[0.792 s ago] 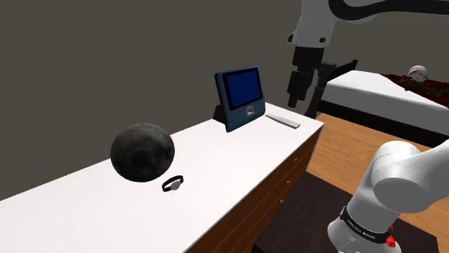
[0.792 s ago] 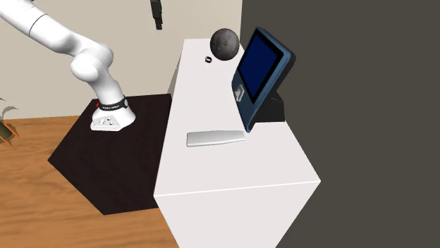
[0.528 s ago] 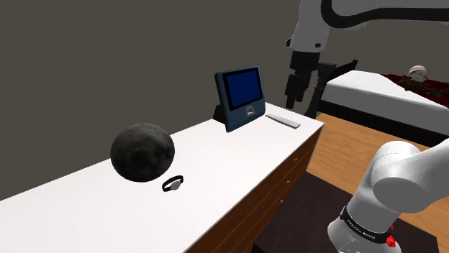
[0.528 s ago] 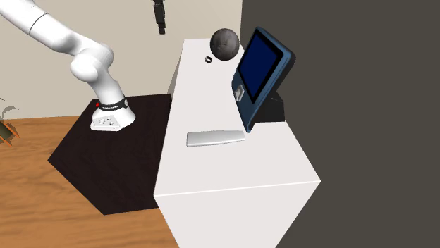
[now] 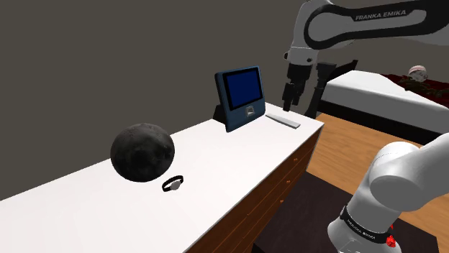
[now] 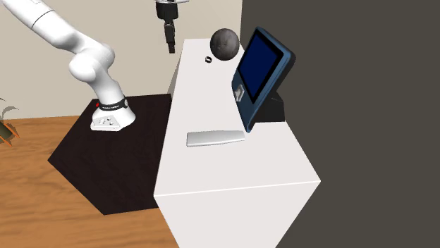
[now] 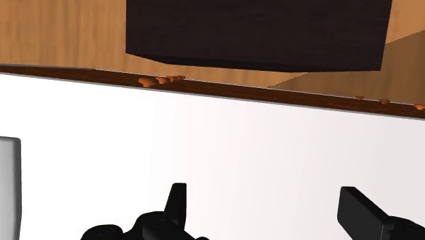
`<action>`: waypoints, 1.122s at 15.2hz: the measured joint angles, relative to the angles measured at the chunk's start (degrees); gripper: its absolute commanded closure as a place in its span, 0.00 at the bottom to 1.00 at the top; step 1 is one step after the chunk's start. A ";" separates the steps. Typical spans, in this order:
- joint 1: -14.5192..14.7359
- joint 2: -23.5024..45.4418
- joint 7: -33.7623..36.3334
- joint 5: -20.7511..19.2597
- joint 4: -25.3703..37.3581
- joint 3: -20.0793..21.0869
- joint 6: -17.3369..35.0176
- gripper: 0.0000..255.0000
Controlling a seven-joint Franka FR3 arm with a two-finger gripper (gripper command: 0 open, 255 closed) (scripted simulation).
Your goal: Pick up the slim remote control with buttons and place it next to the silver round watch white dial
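White tabletop (image 5: 237,154) carries all items. Arm (image 5: 403,25), marked FRANKA EMIKA, hangs above its far end, jaws wide apart and empty. Grey remote (image 5: 283,121) lies flat beside the blue screen (image 5: 242,97). Recommend shifting over it, then descending across its narrow width. Watch (image 5: 173,184) sits well apart.

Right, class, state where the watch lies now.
In the shoulder view the watch lies on the white counter, close by the dark sphere at its lower right, well left of the remote.

Remote (image 7: 9,185) cut off at the edge — watch (image 5: 173,184) dial unreadably small.
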 measured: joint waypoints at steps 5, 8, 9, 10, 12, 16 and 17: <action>-1.66 6.22 -3.95 -1.88 0.30 -3.93 6.41 0.00; -2.74 11.12 -7.05 -2.73 1.93 -6.80 9.99 0.00; -3.09 12.40 -8.03 -2.94 2.04 -7.68 11.22 0.00; -3.32 13.98 -8.88 -2.97 2.66 -8.44 12.29 0.00; -3.83 17.12 -10.67 -2.94 3.58 -10.00 14.68 0.00; -4.85 24.02 -14.68 -2.04 6.77 -13.08 18.64 0.00; -5.13 26.27 -15.95 -1.48 8.03 -13.91 19.66 0.00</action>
